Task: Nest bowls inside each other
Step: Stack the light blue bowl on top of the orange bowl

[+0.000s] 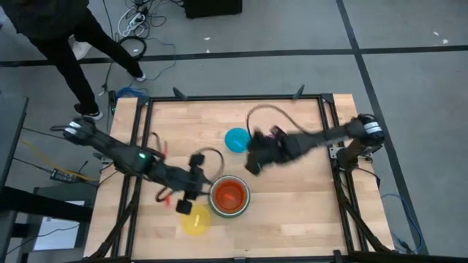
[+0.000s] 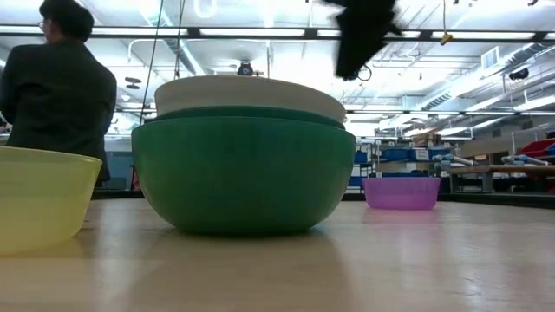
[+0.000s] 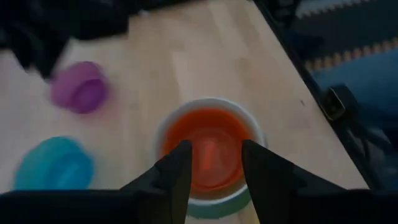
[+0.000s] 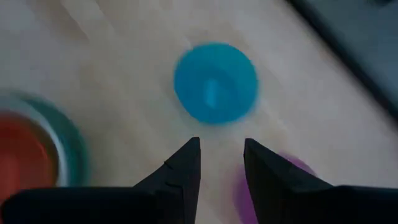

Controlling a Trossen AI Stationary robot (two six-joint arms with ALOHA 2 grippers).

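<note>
On the wooden worktop (image 1: 292,219) a stack has been started near the front edge, a little left of centre: the large sage green bowl (image 2: 243,178) carries a white bowl (image 2: 251,94), and an orange bowl (image 1: 229,196) sits innermost, its wet-looking red-orange hollow facing up; the left gripper (image 3: 214,165) hovers right above that orange bowl with its two fingers apart and nothing between them, which reads as a bowl just set down in the nest and let go; a yellow bowl (image 1: 194,219) waits just beside the stack toward the front left corner, probably narrow enough to go in on top as things lie; toward the middle of the worktop, nearer the back edge, a light blue bowl (image 4: 215,81) stands alone and upright, and a purple bowl (image 3: 79,87) lies close to it, partly hidden under the right arm in the high view; the right gripper (image 4: 221,162) hangs over the bare wood between those two small bowls, fingers parted and empty, seemingly lining up on the blue one as the next piece; a person (image 2: 56,95) stands beyond the table's back left corner, facing away.
</note>
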